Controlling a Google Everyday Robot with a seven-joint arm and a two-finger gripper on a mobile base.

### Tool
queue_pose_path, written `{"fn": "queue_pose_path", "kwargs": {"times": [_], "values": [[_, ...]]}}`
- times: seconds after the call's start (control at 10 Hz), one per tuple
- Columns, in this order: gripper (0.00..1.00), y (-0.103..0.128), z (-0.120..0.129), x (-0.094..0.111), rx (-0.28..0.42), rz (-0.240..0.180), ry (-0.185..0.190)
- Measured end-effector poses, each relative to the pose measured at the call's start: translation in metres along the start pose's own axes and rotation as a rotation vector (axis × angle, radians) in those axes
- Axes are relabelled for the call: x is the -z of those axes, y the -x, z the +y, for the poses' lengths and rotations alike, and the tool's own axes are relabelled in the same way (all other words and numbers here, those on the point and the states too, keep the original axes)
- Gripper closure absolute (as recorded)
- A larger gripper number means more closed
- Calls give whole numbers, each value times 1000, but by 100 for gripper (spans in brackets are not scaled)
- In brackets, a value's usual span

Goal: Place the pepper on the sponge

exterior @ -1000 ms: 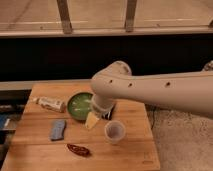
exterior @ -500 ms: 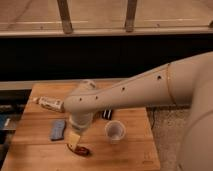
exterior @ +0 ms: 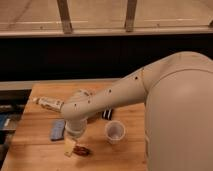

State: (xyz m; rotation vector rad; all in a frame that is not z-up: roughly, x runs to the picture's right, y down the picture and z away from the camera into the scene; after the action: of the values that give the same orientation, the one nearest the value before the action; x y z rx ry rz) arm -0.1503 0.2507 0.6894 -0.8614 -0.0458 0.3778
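The dark red pepper (exterior: 83, 150) lies on the wooden table (exterior: 35, 155) near its front edge, partly covered by the gripper. My gripper (exterior: 71, 146) hangs straight down over the pepper's left end, below the white arm (exterior: 115, 95). The blue-grey sponge (exterior: 57, 129) lies flat to the left of the gripper, apart from the pepper.
A white paper cup (exterior: 114, 132) stands right of the pepper. A wrapped bar-like item (exterior: 49, 103) lies at the back left. A black-and-white striped block (exterior: 107, 114) peeks out behind the arm. The big white arm fills the right side of the view.
The arm has swung forward and left, from over the green bowl down to the pepper at the table's front. The bowl is now hidden behind the arm.
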Motion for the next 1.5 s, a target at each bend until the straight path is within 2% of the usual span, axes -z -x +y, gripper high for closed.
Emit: {"fn": "queue_pose_path", "kwargs": {"times": [0.4,0.5,0.8,1.0,1.5], "values": [[20,-1,0,0,-2,-1,-1],[20,-3,0,-2,-16,-4,10],[20,-28,2,-26,-62,24,47],[20,-37,3,-35,-84,30,57],[20,-24,13,-63,-78,2,58]]}}
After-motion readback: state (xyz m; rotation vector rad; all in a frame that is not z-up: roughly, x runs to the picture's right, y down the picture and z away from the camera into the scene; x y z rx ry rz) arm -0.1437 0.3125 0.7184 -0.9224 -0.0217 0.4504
